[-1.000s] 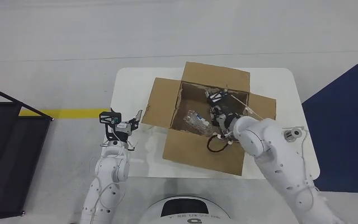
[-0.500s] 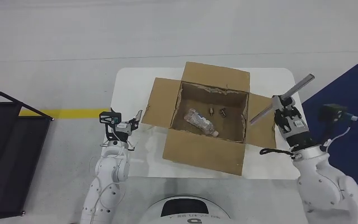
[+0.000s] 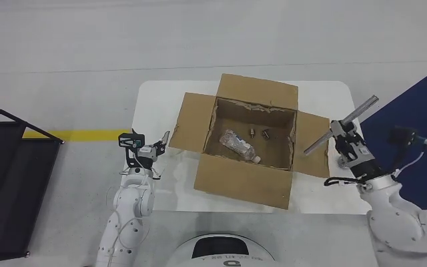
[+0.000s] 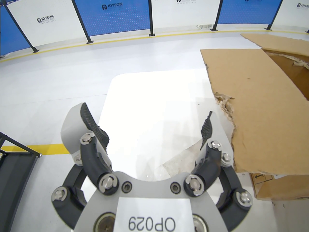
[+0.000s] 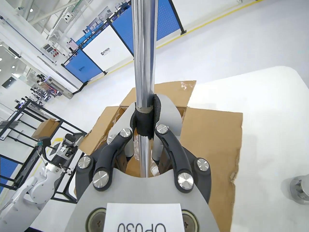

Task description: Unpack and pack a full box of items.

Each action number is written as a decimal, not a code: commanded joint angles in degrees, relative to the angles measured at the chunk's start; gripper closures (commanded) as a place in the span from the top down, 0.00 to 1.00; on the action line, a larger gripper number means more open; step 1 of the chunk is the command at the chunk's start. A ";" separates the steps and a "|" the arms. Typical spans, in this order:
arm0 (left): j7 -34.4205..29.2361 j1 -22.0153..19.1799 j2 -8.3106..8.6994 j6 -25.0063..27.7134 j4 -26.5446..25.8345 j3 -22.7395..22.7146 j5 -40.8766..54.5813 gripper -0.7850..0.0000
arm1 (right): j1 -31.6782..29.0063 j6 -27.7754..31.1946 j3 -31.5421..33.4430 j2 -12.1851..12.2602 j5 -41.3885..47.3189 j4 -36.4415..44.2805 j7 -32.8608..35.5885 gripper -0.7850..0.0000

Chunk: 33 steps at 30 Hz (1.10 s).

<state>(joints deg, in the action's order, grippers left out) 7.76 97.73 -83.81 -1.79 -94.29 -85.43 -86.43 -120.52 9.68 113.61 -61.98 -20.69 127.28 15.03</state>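
An open cardboard box stands in the middle of the white table. Inside lie a clear plastic bottle and two small dark parts. My right gripper hangs above the table's right side, just off the box's right flap, shut on a long metal rod that slants up and outward. In the right wrist view the rod runs up from between the shut pads. My left gripper stands open at the table's left edge, beside the left flap; its fingers hold nothing.
A small metal cylinder stands on the table to the right of the box. The box's flaps are folded outward on all sides. A black frame stands on the floor to the left. The table's far left corner is bare.
One second ago my right gripper was inside the box. It came out with the metal rod, swung to the box's right side and kept drifting right. The left arm stayed still.
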 commanded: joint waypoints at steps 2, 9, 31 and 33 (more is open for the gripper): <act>0.00 0.00 0.00 0.00 0.00 0.00 0.00 1.00 | -2.50 7.20 6.39 0.14 7.57 -5.65 6.26 0.00; 0.00 0.00 0.00 0.00 0.00 0.00 0.00 1.00 | -5.53 10.31 10.61 0.20 5.99 -13.42 12.81 0.00; 0.00 0.00 0.00 0.00 0.00 0.00 0.00 1.00 | 9.95 -16.17 -9.76 -0.10 -24.74 -19.85 18.80 0.00; 0.00 0.00 0.00 0.00 0.00 0.00 0.00 1.00 | 11.03 -16.78 -10.38 -0.06 -25.89 -20.52 20.15 0.00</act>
<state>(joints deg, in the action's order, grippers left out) 7.76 97.73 -83.81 -1.79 -94.29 -85.43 -86.43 -110.08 -6.75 103.54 -62.07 -45.82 107.13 34.31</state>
